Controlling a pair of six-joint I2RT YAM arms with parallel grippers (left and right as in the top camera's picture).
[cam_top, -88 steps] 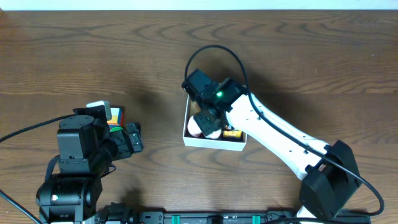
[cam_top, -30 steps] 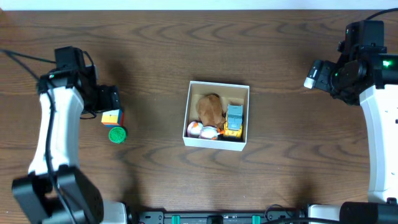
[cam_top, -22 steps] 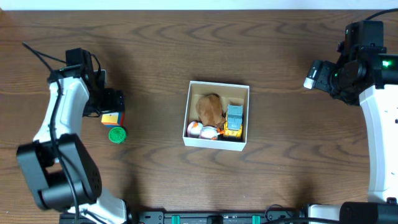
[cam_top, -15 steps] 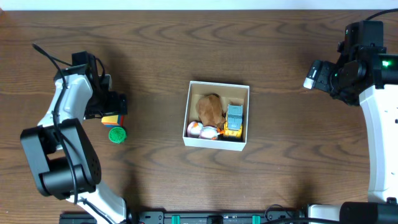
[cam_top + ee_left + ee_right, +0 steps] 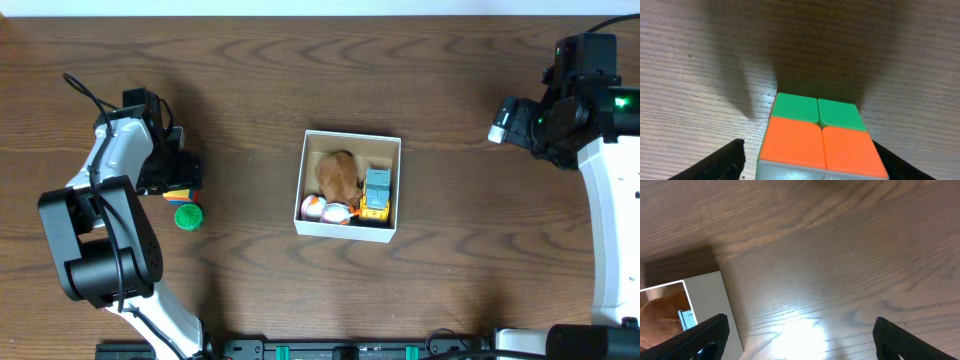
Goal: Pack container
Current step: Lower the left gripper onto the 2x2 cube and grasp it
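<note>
Just beside the colour cube [image 5: 817, 137], a green disc [image 5: 187, 215]; toy-filled container [image 5: 345, 232] well apart.

Place: a robot lab, a room where robots get tried out.
Table: one big brown wood table [image 5: 450, 120], a work bench.
Robots: a left arm [image 5: 110, 175] and a right arm [image 5: 610, 200], white and black, stand at the near edge.
Wires: a black cable [image 5: 85, 90] loops off the left arm.
Light: a small green light [image 5: 620, 101] glows on the right arm.
Things set out: a white box [image 5: 350, 231] with small toys in it, a colour cube [image 5: 817, 140] and a green round toy [image 5: 187, 215].
</note>
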